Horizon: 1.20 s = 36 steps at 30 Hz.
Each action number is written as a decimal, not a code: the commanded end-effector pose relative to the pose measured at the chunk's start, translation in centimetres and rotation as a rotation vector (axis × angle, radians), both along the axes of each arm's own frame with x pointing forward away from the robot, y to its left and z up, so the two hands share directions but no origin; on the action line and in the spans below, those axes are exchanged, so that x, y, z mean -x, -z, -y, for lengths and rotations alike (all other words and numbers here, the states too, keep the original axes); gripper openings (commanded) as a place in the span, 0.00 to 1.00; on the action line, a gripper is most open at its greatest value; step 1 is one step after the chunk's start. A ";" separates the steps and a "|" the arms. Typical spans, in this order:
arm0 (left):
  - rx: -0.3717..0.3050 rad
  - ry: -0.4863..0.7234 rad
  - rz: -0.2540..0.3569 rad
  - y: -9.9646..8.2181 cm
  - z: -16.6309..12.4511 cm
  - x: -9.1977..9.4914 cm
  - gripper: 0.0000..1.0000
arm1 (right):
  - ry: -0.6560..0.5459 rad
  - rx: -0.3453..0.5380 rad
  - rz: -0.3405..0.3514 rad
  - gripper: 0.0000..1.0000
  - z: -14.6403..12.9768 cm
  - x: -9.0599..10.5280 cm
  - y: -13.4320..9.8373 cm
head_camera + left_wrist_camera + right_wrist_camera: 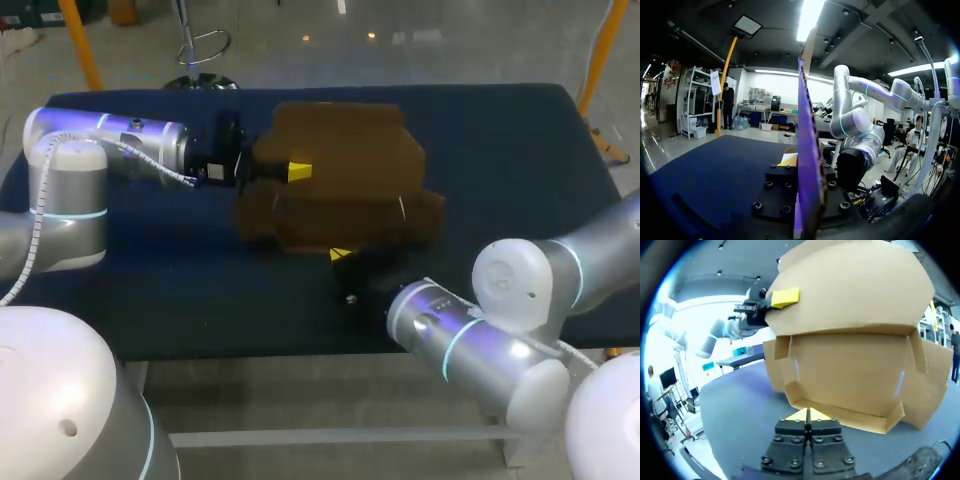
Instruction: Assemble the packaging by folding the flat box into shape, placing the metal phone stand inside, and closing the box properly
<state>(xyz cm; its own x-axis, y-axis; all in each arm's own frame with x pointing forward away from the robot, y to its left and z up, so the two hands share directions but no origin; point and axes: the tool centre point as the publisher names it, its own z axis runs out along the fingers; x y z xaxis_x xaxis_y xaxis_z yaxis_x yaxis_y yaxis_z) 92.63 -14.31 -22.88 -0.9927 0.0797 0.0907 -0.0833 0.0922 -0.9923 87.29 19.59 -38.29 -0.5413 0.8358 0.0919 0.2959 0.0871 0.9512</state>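
The left gripper (290, 172) comes in level over the table (520, 150) and is clamped on the box's raised panel (340, 130). In its wrist view the card runs edge-on between the two fingers, one on each side. The box (340, 200) sits mid-table, only half formed: brown card, side flaps (930, 375) splayed out, the big panel leaning over an open tray. Nearer the table's front edge, the right gripper (340, 255) has its fingers pressed together, yellow tips touching, right at the tray's front lip (840, 417). I can't make out whether any card is caught between them. No phone stand shows anywhere.

To my eye this is the folding step. The left grip should serve as the anchor, firm but not creasing the panel. The closed right tips make a decent pusher: work at the middle of the lip and along its crease so the tray doesn't skew or skate on the cloth. The side flaps will need tucking before anything goes in.
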 end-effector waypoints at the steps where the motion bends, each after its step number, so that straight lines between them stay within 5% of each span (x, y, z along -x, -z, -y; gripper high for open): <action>1: 0.001 0.004 0.000 0.3 0.1 -0.1 0.00 | -0.064 -0.010 -0.012 0.00 3.0 2.0 -1.7; 15: 0.001 0.004 0.000 0.3 0.1 -0.1 0.00 | -0.217 0.017 -0.003 0.09 7.3 6.8 -3.0; 25: 0.001 0.004 0.000 0.3 0.1 -0.1 0.00 | -0.332 0.052 0.018 0.29 11.0 9.5 -4.0; 36: 0.001 0.004 0.000 0.3 0.1 -0.1 0.00 | -0.361 0.092 0.013 0.51 16.0 10.0 -4.2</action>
<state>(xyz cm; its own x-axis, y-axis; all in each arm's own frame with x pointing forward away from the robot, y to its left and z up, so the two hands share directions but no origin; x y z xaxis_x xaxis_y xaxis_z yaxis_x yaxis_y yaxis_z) 92.64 -14.32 -22.88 -0.9927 0.0798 0.0907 -0.0833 0.0923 -0.9922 78.30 5.85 -35.37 -0.7890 0.6144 0.0073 0.2201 0.2716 0.9369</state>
